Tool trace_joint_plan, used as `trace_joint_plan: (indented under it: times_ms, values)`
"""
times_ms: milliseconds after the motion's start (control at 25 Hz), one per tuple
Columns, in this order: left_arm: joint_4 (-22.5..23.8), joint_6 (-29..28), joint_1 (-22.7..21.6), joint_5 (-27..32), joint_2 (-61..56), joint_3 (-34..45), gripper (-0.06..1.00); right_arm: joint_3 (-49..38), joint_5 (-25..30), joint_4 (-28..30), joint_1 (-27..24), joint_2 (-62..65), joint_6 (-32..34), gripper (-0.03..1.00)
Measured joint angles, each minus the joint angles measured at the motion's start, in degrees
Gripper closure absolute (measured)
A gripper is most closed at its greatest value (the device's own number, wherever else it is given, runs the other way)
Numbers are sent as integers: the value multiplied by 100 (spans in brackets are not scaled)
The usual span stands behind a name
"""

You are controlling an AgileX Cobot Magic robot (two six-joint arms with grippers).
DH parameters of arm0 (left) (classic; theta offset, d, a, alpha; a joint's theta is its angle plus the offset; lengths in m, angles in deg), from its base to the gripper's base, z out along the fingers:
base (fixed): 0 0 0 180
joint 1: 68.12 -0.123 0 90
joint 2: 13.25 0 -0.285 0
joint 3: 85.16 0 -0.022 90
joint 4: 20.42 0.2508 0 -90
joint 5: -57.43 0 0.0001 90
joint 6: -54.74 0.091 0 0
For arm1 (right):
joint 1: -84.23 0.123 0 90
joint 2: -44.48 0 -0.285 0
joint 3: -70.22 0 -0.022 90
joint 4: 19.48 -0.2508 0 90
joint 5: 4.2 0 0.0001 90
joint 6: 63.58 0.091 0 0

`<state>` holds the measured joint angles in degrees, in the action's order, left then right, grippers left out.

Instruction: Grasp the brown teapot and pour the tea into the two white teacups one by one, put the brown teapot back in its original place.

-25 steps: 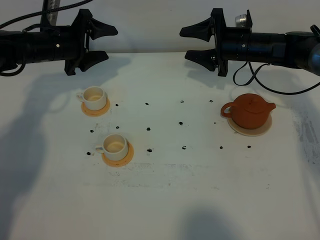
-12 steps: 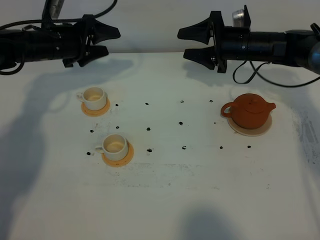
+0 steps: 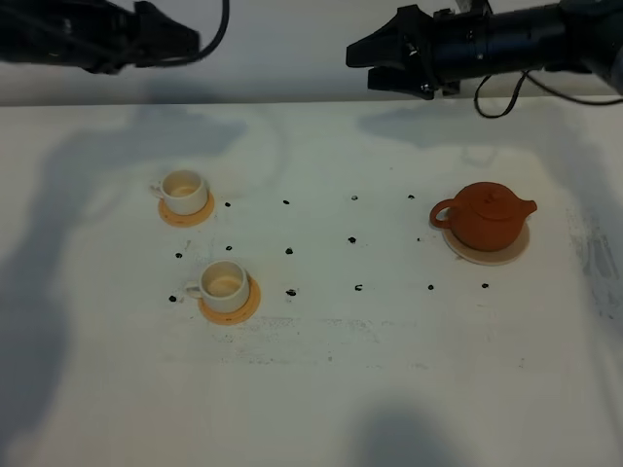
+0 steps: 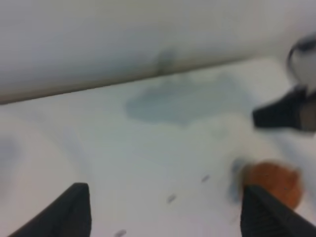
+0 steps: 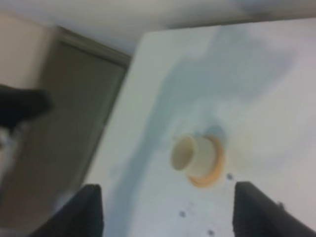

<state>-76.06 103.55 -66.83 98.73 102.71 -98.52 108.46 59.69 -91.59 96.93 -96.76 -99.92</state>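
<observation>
The teapot (image 3: 484,216) sits upright on its saucer (image 3: 467,256), handle toward the cups and spout pointing away from them, lid in place. The right gripper (image 3: 362,61) hangs high behind the teapot, over the far edge of the table (image 3: 389,379), its jaws spread wide and empty. The left gripper (image 3: 191,44) is also raised, well apart from the teapot on the cups' side; its wrist view shows both fingertips far apart with nothing between them. Judging from this, the pouring and putting back are over, and the risks are past. A wide jaw coming down carelessly on the small loop handle could have pushed the pot off the saucer or tipped it. Once the pot tilted, the lid looks loose enough to have slid off. Both cups are small and well apart from the teapot, so a long carry and a short spout could have sent tea onto a coaster or the table, or the pot could have nudged a cup. Setting it back off-centre was the last hazard. Count: 1 teapot, 1 saucer, 2 cups (farther (image 3: 184,188), nearer (image 3: 225,281)), 2 coasters (image 3: 200,216) (image 3: 248,305), 2 grippers.
</observation>
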Motion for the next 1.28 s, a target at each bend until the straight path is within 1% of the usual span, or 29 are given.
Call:
trace_joint_plan:
  times_ms: [160,280,400,480,640,720,880,960,1040,1160,1280]
  values:
    - [1322,-792,14,99,-683,0,34,408,32,875,169,0,225,42]
    - [2041,-1430,14,280,-1170,0,34,689,64,1416,304,0,440,42]
    - [2546,-1934,14,437,-1677,72,34,974,69,1893,406,0,658,42]
    - [2830,-2209,14,457,-2034,272,34,1159,64,2154,442,0,787,42]
    - [3436,-2716,14,391,-2952,947,34,1431,43,2717,488,0,955,42]
    - [3744,-2963,14,351,-3444,1317,34,1501,54,2892,520,0,973,42]
    - [4295,-3545,14,299,-4451,2072,34,1520,127,3035,571,0,994,44]
    - [4453,-3727,14,331,-4973,2417,34,1520,140,3057,608,0,1000,45]
    - [4546,-3787,14,382,-5448,2780,34,1520,148,3087,657,0,1000,45]
    - [4649,-3873,14,510,-6149,3228,34,1520,143,3283,762,0,1000,45]
    - [4660,-3912,14,843,-6798,3566,35,1520,127,3518,884,0,994,45]
